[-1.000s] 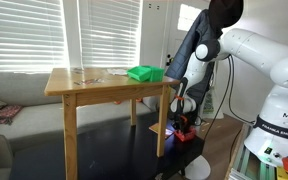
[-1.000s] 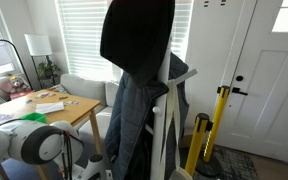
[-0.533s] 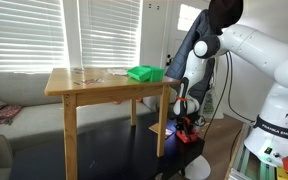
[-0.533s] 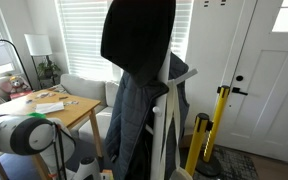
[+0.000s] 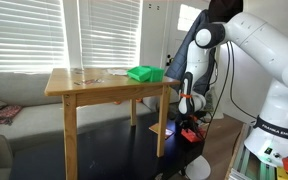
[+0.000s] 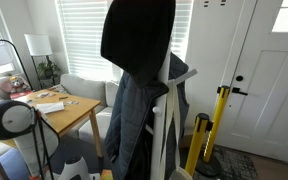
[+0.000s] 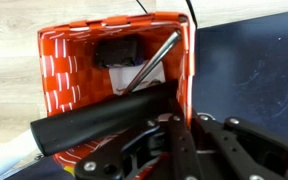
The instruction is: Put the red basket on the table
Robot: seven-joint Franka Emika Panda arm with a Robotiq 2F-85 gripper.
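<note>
Since a second ago the arm (image 5: 254,40) has swung its elbow up and outward in an exterior view, and its round joint (image 6: 6,118) has slid toward the frame edge; the green basket (image 5: 144,73) rests on the table (image 5: 94,88) as before; that table is pale wood, with a flat rectangular top and square straight legs; the gripper (image 5: 187,110) hangs beside its corner leg, and the red basket (image 5: 189,135) sits just beneath it, well below the tabletop, over the glossy black platform (image 5: 114,150); in the wrist view the red basket (image 7: 69,70) is a boxy weave of red and white strips holding a black block (image 7: 119,52) and a thin metal rod (image 7: 152,62); a matte black bar (image 7: 94,118) lies across its near edge; the gripper (image 7: 187,128) stands at the basket's right wall with fingers close together, though whether they clamp it cannot be told.
</note>
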